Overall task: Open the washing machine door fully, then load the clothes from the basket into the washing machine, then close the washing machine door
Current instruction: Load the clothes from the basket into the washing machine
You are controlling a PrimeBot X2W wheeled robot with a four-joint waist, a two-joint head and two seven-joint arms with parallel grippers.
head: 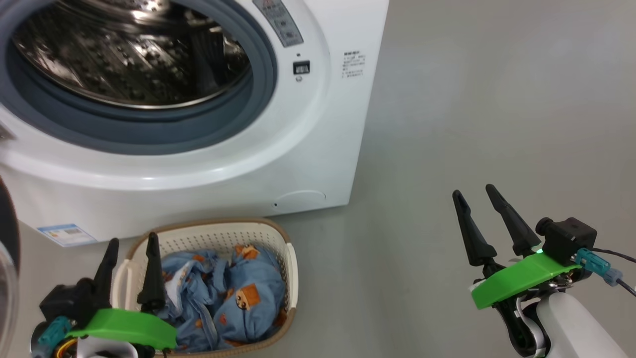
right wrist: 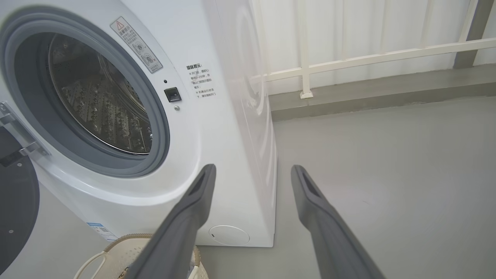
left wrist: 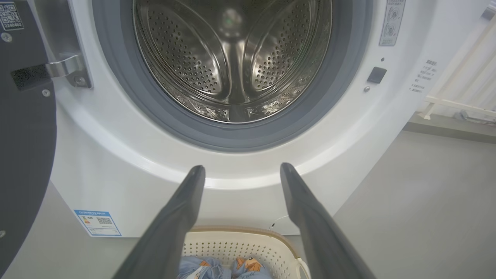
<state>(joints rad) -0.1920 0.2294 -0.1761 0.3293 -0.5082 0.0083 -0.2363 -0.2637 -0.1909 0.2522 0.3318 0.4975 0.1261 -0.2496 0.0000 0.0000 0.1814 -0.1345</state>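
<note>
The white washing machine (head: 318,149) stands ahead with its steel drum (head: 129,49) exposed. Its black door (left wrist: 23,155) is swung wide to the left on its hinge and also edges into the head view (head: 7,258). On the floor in front sits the cream basket (head: 290,258), holding the light blue clothes (head: 233,298) with orange figures. My left gripper (head: 133,238) hovers open over the basket's left part, empty. Off to the right, my right gripper (head: 474,191) stands open above bare floor, empty. In the left wrist view the left gripper (left wrist: 242,167) points at the machine's lower front.
Grey floor (head: 497,99) stretches to the right of the machine. A white railing (right wrist: 368,58) and a low grey kerb run behind it. A blue label sticker (head: 67,233) sits low on the machine's front.
</note>
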